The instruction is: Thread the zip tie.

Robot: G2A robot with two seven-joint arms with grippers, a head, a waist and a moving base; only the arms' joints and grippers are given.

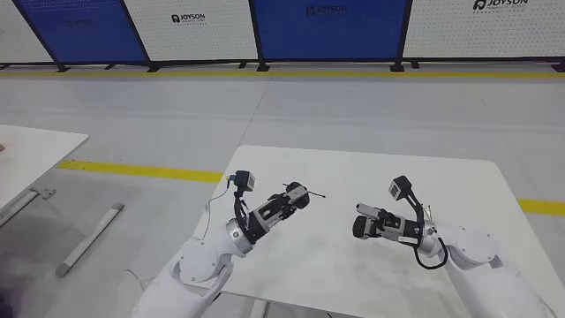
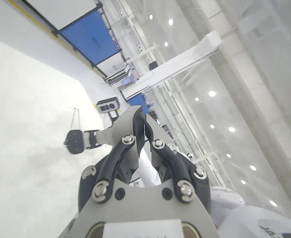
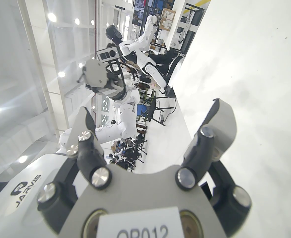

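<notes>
A thin black zip tie (image 1: 313,194) sticks out of my left gripper (image 1: 297,197), which is shut on it above the left half of the white table (image 1: 353,274). Its free end points toward my right gripper (image 1: 359,222). In the left wrist view the fingers (image 2: 138,122) are pressed together, and the tie itself is hard to make out there. My right gripper (image 3: 151,107) is open with nothing between its fingers. It hangs over the table a short gap from the left one and faces it. The right wrist view shows the left gripper (image 3: 94,75) farther off.
Two thin dark strands (image 2: 75,118) stick out from the right gripper (image 2: 73,141); what they are is unclear. Another white table (image 1: 35,150) stands off to the left. Blue and white partition panels (image 1: 327,9) line the back of the floor.
</notes>
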